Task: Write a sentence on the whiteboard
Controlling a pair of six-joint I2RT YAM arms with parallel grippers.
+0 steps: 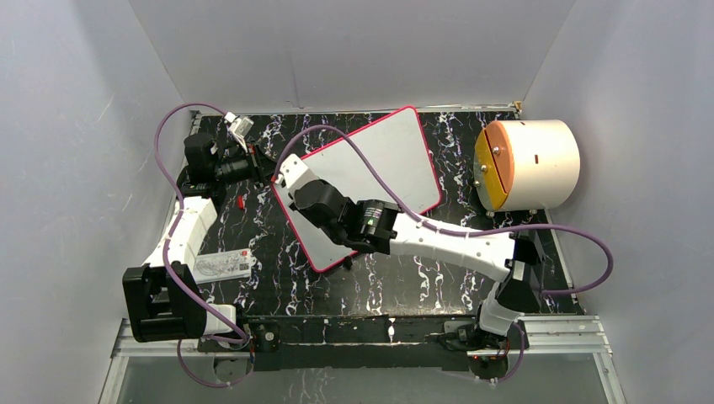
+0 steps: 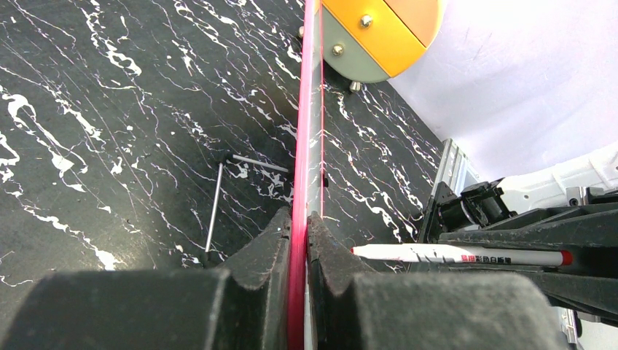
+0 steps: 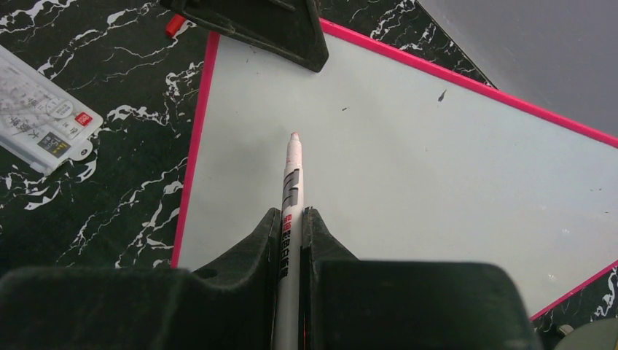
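The whiteboard [image 1: 396,160], white with a red-pink rim, is held up slanted above the black marbled table. Its face is blank [image 3: 408,168]; no sentence shows on it. My left gripper [image 1: 268,168] is shut on the board's left edge, its jaws pinching the pink rim [image 2: 300,240]. My right gripper [image 1: 290,187] is shut on a white marker [image 3: 292,189], whose tip points at the board near its left rim. The marker also shows in the left wrist view [image 2: 459,254]. Whether the tip touches the board I cannot tell.
A white printed card [image 1: 223,265] lies near the left arm, also in the right wrist view [image 3: 40,117]. A red cap [image 1: 241,201] lies left of the board. A white cylinder with an orange face [image 1: 526,164] stands at the right. A thin metal rod [image 2: 213,208] lies on the table.
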